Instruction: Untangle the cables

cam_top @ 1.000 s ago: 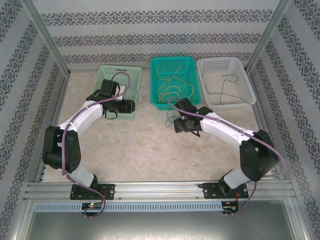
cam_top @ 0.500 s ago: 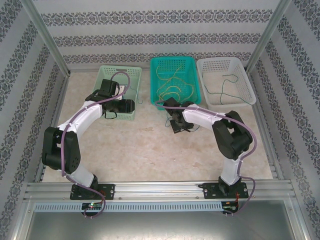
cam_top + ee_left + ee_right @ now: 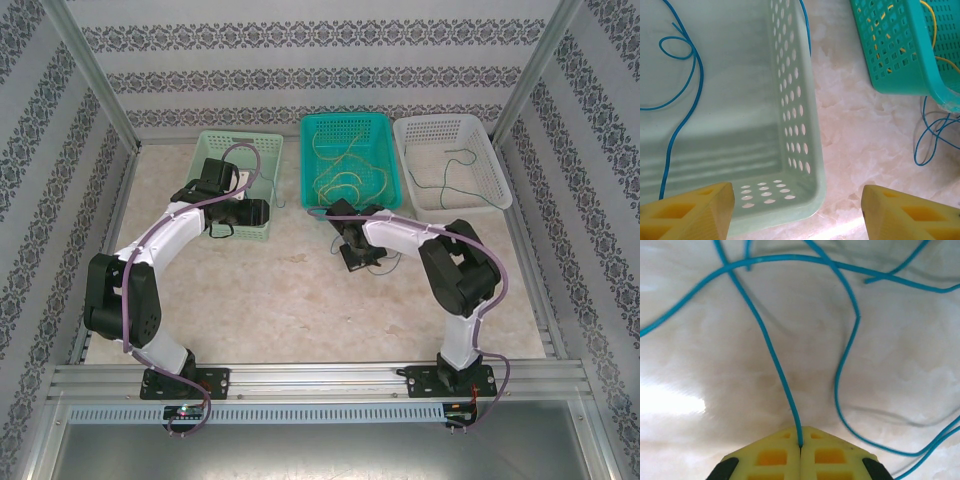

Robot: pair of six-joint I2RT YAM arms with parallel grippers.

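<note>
Low over the table in front of the teal basket (image 3: 345, 117), my right gripper (image 3: 352, 248) is shut. In the right wrist view its jaws (image 3: 800, 445) pinch one thin blue cable (image 3: 772, 355), which loops over the marble surface. Yellow cables (image 3: 345, 165) lie tangled in the teal basket. A dark green cable (image 3: 455, 160) lies in the white basket (image 3: 445, 122). My left gripper (image 3: 260, 212) hangs open over the near right corner of the light green basket (image 3: 215, 140), its fingers (image 3: 690, 212) holding nothing. Another blue cable (image 3: 695, 85) rests in that basket.
The three baskets stand in a row at the back of the table. Metal frame posts and patterned walls close in both sides. A loop of blue cable (image 3: 930, 140) hangs from the teal basket's (image 3: 900, 65) corner onto the table.
The right arm folded in, bringing its gripper left and down to the table, and the jaws went from open to shut on the blue cable. The left arm stayed still.
</note>
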